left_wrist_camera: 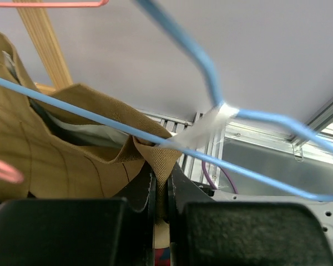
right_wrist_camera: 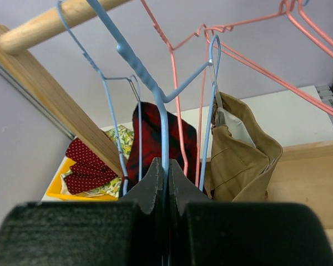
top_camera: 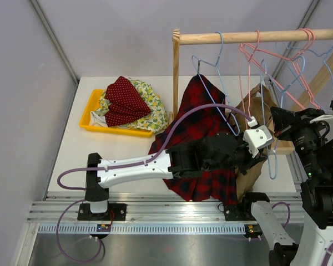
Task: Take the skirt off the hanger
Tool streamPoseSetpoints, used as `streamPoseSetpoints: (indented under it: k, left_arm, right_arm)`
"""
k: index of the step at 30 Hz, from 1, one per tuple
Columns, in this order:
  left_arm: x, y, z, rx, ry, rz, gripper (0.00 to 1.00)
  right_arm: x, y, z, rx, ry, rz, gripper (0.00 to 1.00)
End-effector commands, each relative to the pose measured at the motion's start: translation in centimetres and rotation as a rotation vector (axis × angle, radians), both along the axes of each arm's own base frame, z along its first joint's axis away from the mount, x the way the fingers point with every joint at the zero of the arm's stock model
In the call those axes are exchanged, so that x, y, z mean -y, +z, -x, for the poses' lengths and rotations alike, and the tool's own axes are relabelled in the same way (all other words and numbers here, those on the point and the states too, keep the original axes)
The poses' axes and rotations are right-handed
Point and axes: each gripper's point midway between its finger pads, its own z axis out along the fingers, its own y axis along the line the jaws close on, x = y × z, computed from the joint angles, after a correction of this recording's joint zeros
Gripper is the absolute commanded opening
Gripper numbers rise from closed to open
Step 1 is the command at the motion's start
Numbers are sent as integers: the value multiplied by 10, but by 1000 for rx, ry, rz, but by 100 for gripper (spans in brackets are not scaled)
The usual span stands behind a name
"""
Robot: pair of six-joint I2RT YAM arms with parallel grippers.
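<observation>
Pinched tight, my left gripper (left_wrist_camera: 162,178) holds a fold of the tan garment (left_wrist_camera: 72,155) between its jaws, with a blue wire crossing just above the fingers. My right gripper (right_wrist_camera: 165,166) is closed on the wire of a nearer blue hanger (right_wrist_camera: 162,130), jaws almost touching. The skirt (top_camera: 202,133) hangs on the hanger (top_camera: 220,50), held up by my right gripper. Its hem spreads onto the table (top_camera: 116,149) under my left arm.
</observation>
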Motion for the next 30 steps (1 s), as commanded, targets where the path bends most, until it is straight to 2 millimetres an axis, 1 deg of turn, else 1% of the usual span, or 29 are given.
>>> streamPoseSetpoints:
  k: [1, 2, 3, 4, 6, 7, 8, 10, 11, 13, 15, 16, 17, 19, 21, 22, 23, 25, 26, 29, 30]
  left_arm:
    - [-10, 54, 6, 13, 1, 142, 0]
    - [-11, 52, 6, 14, 1, 135, 0]
    - [-11, 45, 7, 10, 1, 121, 0]
    - [-12, 44, 8, 8, -2, 116, 0]
    - [-13, 35, 10, -1, -6, 95, 0]
    - [-14, 36, 12, -3, -13, 95, 0]
    - [-15, 34, 15, -4, -24, 92, 0]
    - [-17, 33, 21, -5, -41, 86, 0]
    - [-17, 31, 23, -5, -48, 81, 0]
    - [-19, 29, 27, -3, -56, 73, 0]
    - [-19, 25, 29, -5, -59, 59, 0]
    - [-20, 23, 29, -6, -56, 55, 0]
    - [-20, 19, 29, -9, -54, 43, 0]
    - [-21, 17, 30, -17, -52, 41, 0]
    - [-21, 13, 30, -23, -50, 36, 0]
    - [-22, 13, 29, -24, -44, 36, 0]
    - [-22, 11, 29, -25, -42, 32, 0]
    - [-22, 10, 26, -21, -30, 28, 0]
    - [-22, 8, 25, -19, -24, 22, 0]
    - [-23, 7, 21, -3, -7, 16, 0]
    - [-23, 6, 21, -1, -6, 14, 0]
  right_arm:
    - [13, 21, -13, 126, -73, 3, 0]
    - [16, 18, -18, 134, -92, -2, 0]
    - [19, 18, -21, 141, -105, -3, 0]
    - [20, 18, -22, 154, -114, -6, 0]
    - [30, 19, -29, 178, -168, -14, 0]
    - [32, 15, -33, 180, -181, -15, 0]
    - [38, 22, -34, 215, -211, -20, 0]
    - [43, 19, -41, 221, -242, -16, 0]
    - [45, 24, -42, 248, -250, -18, 0]
    - [47, 23, -48, 257, -265, -15, 0]
    - [50, 27, -51, 285, -281, -19, 0]
    - [51, 23, -55, 279, -285, -14, 0]
    - [53, 26, -55, 297, -293, -20, 0]
    - [54, 23, -59, 306, -303, -26, 0]
    - [53, 21, -60, 312, -296, -29, 0]
    - [50, 16, -65, 304, -277, -19, 0]
    - [46, 18, -65, 321, -257, -9, 0]
    - [37, 15, -66, 337, -206, -1, 0]
    - [34, 18, -64, 352, -192, -7, 0]
    - [26, 16, -64, 337, -144, -45, 0]
    - [20, 15, -64, 339, -112, -49, 0]
